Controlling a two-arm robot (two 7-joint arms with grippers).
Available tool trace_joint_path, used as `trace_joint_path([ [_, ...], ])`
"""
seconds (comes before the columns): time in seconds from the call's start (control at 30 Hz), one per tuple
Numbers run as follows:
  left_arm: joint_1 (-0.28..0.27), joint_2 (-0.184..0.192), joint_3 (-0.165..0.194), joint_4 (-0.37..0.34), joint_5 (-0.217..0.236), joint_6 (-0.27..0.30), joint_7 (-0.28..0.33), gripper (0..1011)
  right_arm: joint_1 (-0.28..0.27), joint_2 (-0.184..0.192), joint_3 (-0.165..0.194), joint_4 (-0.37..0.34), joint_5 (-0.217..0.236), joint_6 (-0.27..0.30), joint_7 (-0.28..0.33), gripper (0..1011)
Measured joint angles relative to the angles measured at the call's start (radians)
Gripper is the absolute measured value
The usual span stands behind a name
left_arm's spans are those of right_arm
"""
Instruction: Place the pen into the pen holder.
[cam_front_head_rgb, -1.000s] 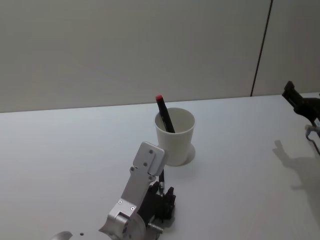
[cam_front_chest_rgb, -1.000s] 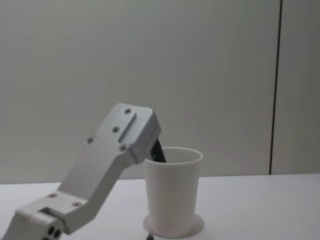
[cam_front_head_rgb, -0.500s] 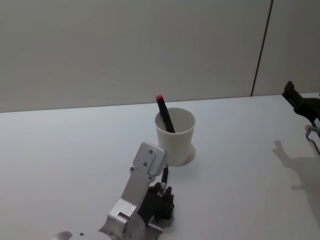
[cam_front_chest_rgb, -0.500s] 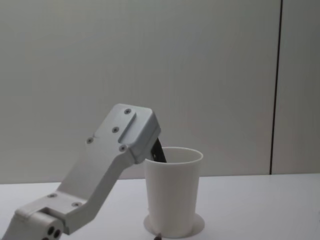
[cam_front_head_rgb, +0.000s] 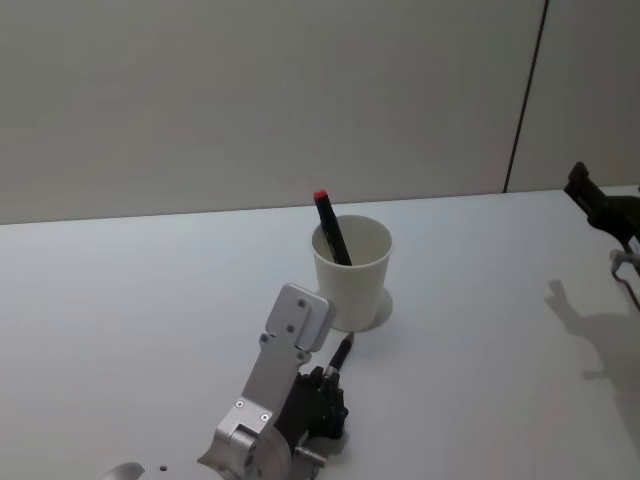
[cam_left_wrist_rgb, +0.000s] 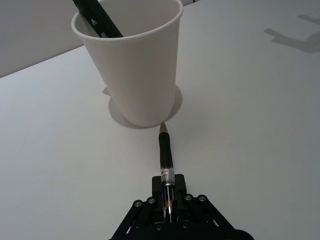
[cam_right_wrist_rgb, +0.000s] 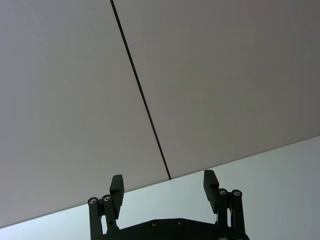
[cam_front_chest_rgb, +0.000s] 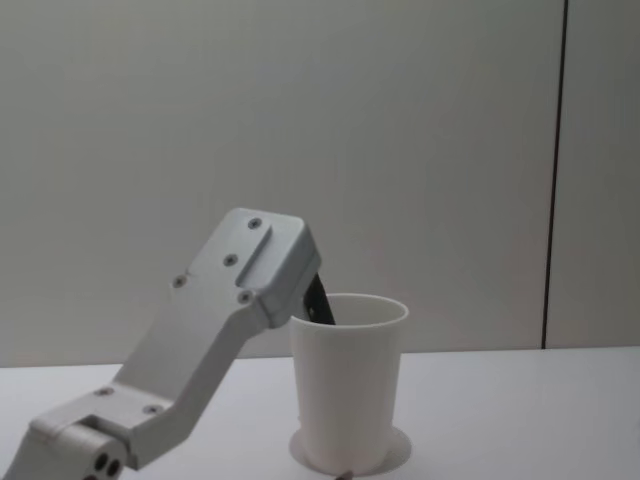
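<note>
1. The pen holder (cam_front_head_rgb: 352, 283), a white paper cup, stands upright around the middle of the counter (cam_front_head_rgb: 140, 300).
2. The pen (cam_front_head_rgb: 329, 227), black with a red end cap, is already inside the holder. It leans against the left side of the rim, and its red end pokes out above it.
3. The left end effector (cam_left_wrist_rgb: 168, 194) sits low over the counter on the near side of the holder. It is pinched shut on a second pen (cam_left_wrist_rgb: 165, 154), a slim one with a dark grip.
4. That second pen points away from the robot toward the holder, and its tip lies just beside the foot of the cup. I cannot tell whether the tip touches the counter.
5. From the chest view, the left arm (cam_front_chest_rgb: 200, 340) rises in front of the holder's left side, and only a dark sliver of the pen inside shows past it.
6. The right end effector (cam_right_wrist_rgb: 163, 186) hangs at the far right edge of the counter – well apart from the cup – with its fingers spread and nothing between them.
</note>
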Motion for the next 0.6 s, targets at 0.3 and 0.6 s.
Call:
trace_joint_path([
  [0.3,0.000,0.000,0.000,0.000,0.000,0.000,0.000,140,0.000,0.000,0.000,0.000,0.000,0.000,0.000,1001],
  [0.6,0.000,0.000,0.000,0.000,0.000,0.000,-0.001,140,0.000,0.000,0.000,0.000,0.000,0.000,0.000,1002],
])
